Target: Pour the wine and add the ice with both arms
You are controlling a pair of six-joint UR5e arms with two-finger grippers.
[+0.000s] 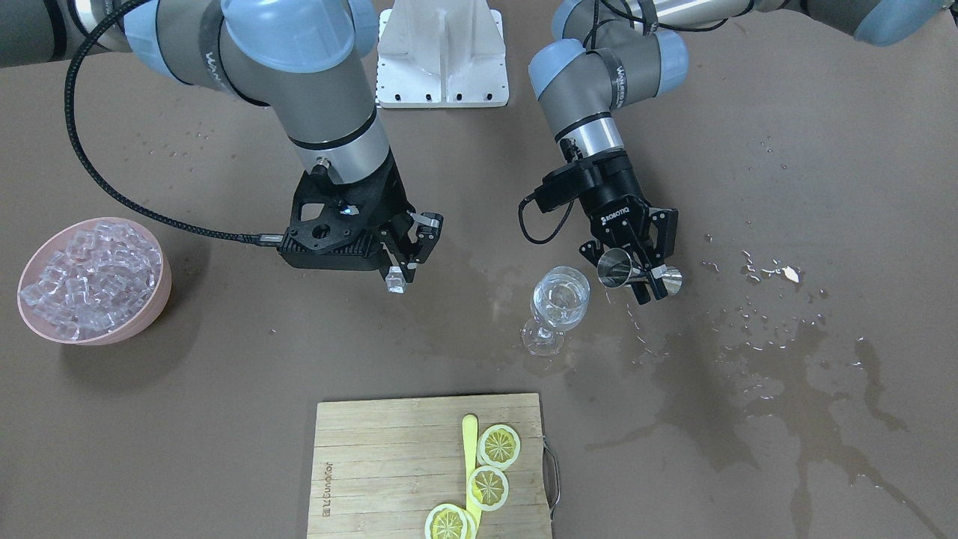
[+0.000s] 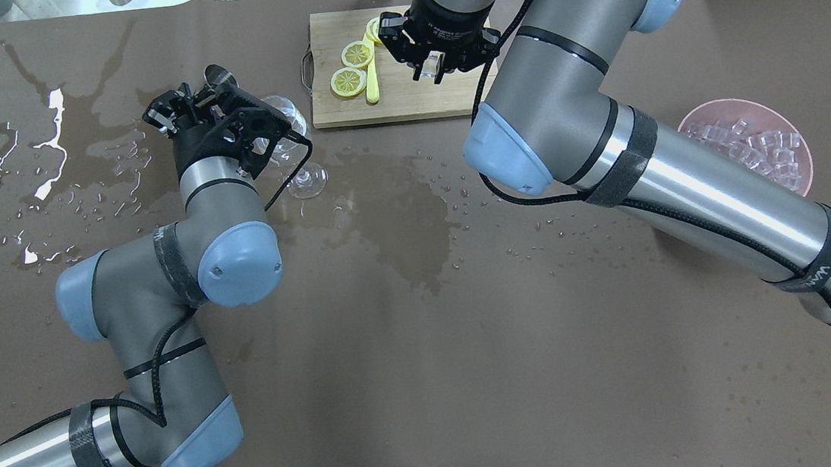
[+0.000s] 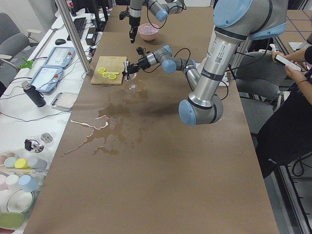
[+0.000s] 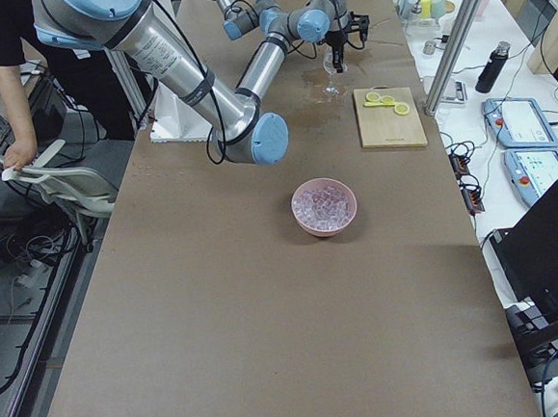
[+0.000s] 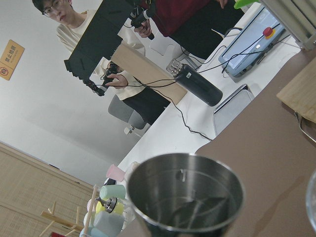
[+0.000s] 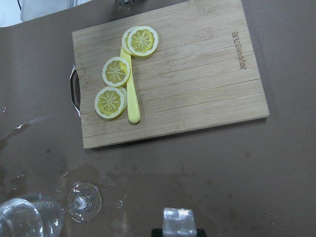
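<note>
Jigger (image 5: 185, 197) tipped sideways, mouth toward glass (image 1: 561, 299)

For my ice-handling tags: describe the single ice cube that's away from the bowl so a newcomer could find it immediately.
From the pink bowl heaped with ice, look toward the wine glass. Between them hangs the right claw, pinching one clear ice cube. Unlike the bowl's cubes, it is alone and held above the table.
</note>
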